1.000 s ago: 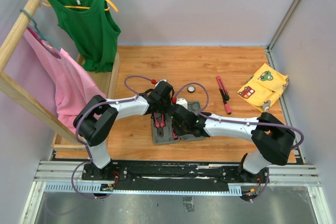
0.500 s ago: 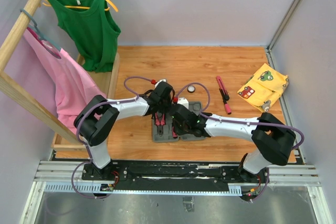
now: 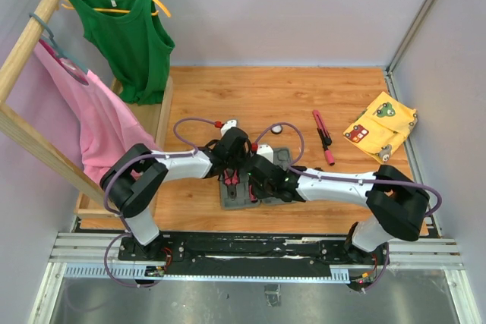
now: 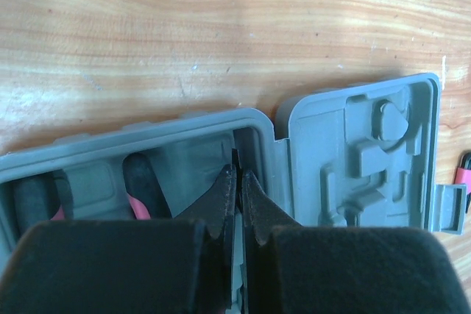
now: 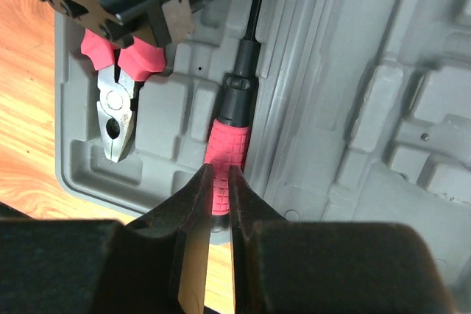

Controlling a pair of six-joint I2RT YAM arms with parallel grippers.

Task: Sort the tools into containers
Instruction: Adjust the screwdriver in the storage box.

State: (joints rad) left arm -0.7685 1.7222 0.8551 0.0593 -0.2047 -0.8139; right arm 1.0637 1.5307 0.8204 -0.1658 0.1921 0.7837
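Observation:
The grey case [image 3: 282,158] lies open on the wooden table. Pliers [image 5: 114,112] with pink grips and a screwdriver [image 5: 228,141] with a pink handle lie in its left half [image 5: 158,119]. My right gripper [image 5: 218,170] hovers over the screwdriver's handle end, its jaws almost shut with only a narrow slit. It grips nothing. My left gripper [image 4: 239,173] is shut over the same half, by the hinge wall of the case [image 4: 353,152]. A thin dark line runs from its tips. From above, both grippers [image 3: 235,171] [image 3: 257,180] meet over the case. Loose tools [image 3: 325,142] and a round disc [image 3: 277,129] lie on the table.
A yellow patterned cloth [image 3: 380,125] lies at the right. At the left stands a wooden rail with a green top [image 3: 129,36] and a pink garment [image 3: 91,119]. A metal frame post [image 3: 395,104] runs along the right edge.
My left arm has drawn a little nearer, its gripper still over the case's left half. The right gripper has barely shifted. Both jaws stand as before.

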